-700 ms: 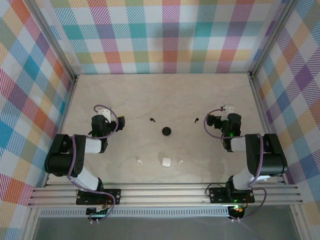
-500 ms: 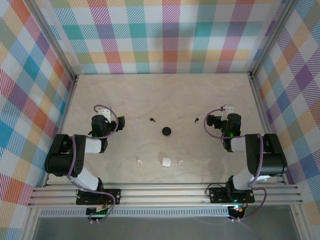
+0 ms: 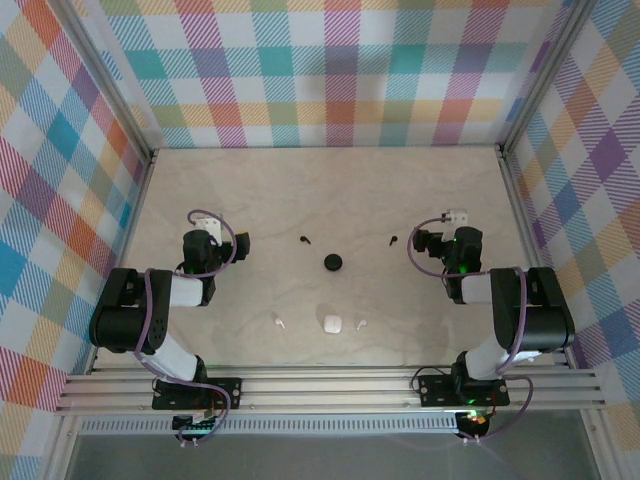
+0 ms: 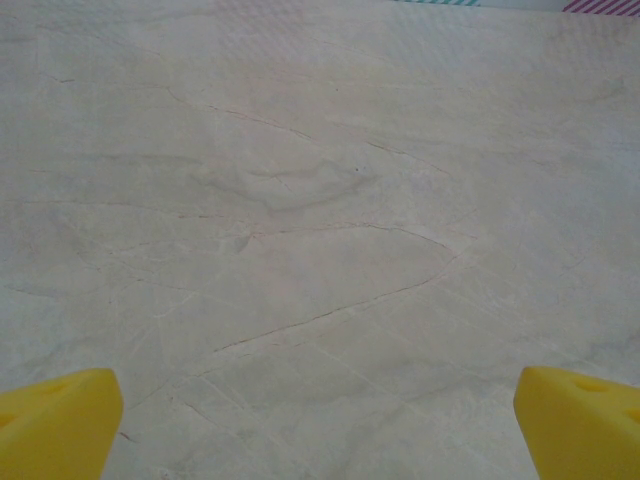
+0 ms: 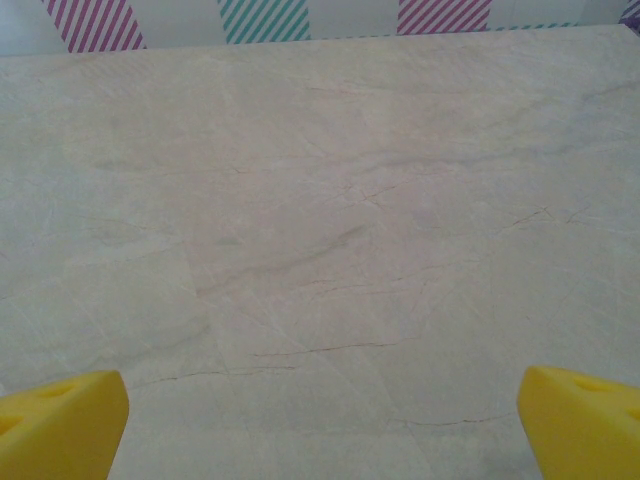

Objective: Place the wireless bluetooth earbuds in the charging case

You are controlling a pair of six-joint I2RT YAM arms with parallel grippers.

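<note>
We judge the first pick has not begun. Each arm should go to its nearest bud, straddle the stem squarely and close softly, since such tiny pieces skid easily.

The black case (image 3: 333,262) has the left black earbud (image 3: 305,239) at its 10 o'clock and the right black earbud (image 3: 394,240) at 2. The white case (image 3: 332,323) has the left white earbud (image 3: 278,322) at 9 and the right white earbud (image 3: 361,324) at 3.

The left gripper (image 3: 240,240) and right gripper (image 3: 420,241) gape wide, empty, over the bare table (image 4: 320,200).

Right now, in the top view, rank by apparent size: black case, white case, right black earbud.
1. black case and white case: these look about equal, so I won't rank them.
2. right black earbud: clearly smallest, far smaller than either case.
</note>
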